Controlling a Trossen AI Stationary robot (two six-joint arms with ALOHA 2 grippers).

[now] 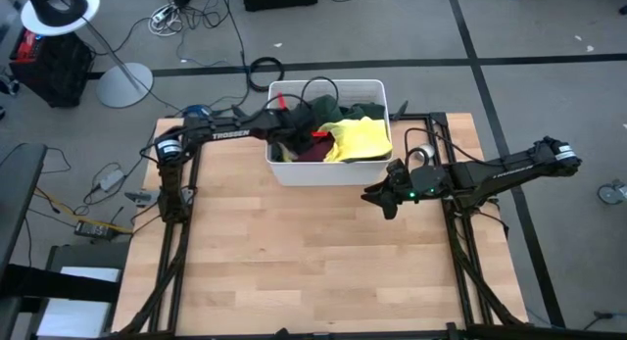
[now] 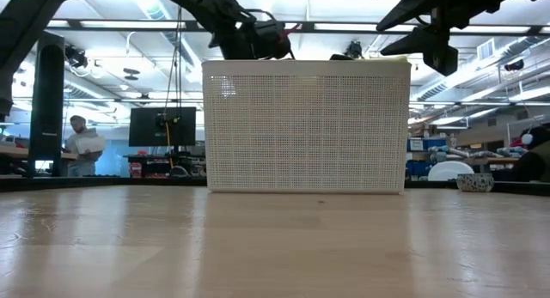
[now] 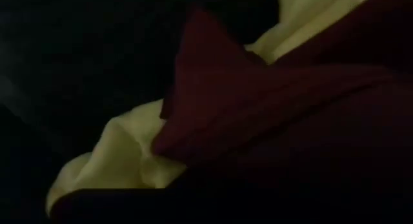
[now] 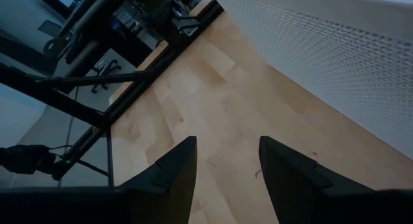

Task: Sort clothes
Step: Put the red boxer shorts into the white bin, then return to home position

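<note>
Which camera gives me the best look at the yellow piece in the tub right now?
The high view: the yellow piece lies open on top of the pile in the white tub. The left wrist view shows only dim yellow folds beside maroon cloth. In the low view the tub wall hides it; the right wrist view misses it.

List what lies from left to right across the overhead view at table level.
Left arm's base → left gripper, down in the clothes → yellow piece in the white tub → right gripper over bare table.
</note>
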